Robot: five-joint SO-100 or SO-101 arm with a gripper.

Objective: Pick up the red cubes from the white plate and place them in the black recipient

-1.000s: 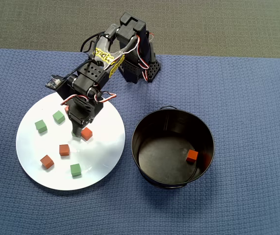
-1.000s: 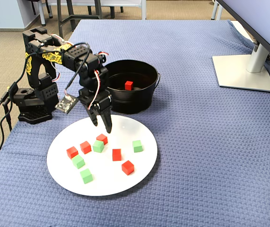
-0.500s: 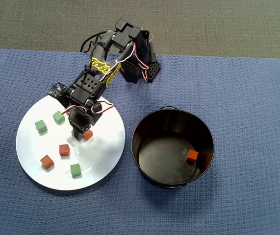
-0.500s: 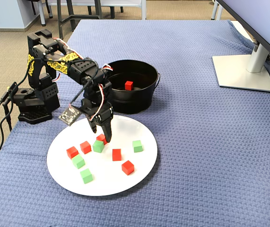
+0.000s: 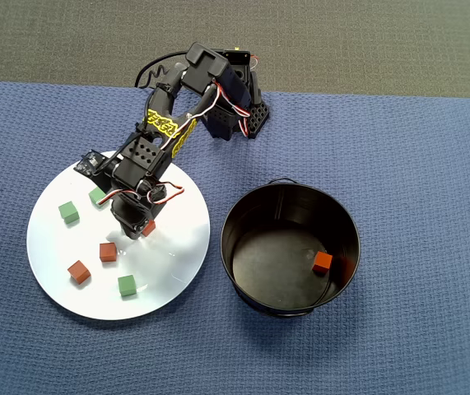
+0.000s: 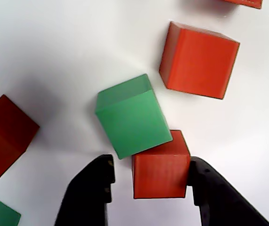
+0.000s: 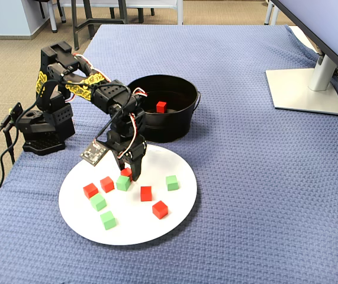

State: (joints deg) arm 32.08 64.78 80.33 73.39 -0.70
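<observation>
Several red cubes lie on the white plate (image 5: 169,259) (image 7: 139,229) (image 6: 54,47). My gripper (image 6: 151,165) (image 5: 140,228) (image 7: 131,172) is down on the plate, open, straddling one red cube (image 6: 161,165) (image 7: 125,172) (image 5: 150,228). In the wrist view its right finger (image 6: 214,197) touches the cube and its left finger (image 6: 89,193) stands a little off it. A green cube (image 6: 133,115) (image 7: 122,183) leans against that red cube. The black recipient (image 5: 243,206) (image 7: 174,127) stands to the plate's right in the overhead view, with one red cube (image 5: 323,262) (image 7: 161,106) inside.
More green cubes (image 5: 69,212) (image 5: 127,285) (image 7: 171,182) are scattered on the plate among the red ones. The arm's base (image 7: 41,127) stands at the blue cloth's left edge in the fixed view. A monitor stand (image 7: 303,89) is at the far right.
The gripper has come down from above the plate over the red cube beside the green one, so the cube now sits between its fingers.
</observation>
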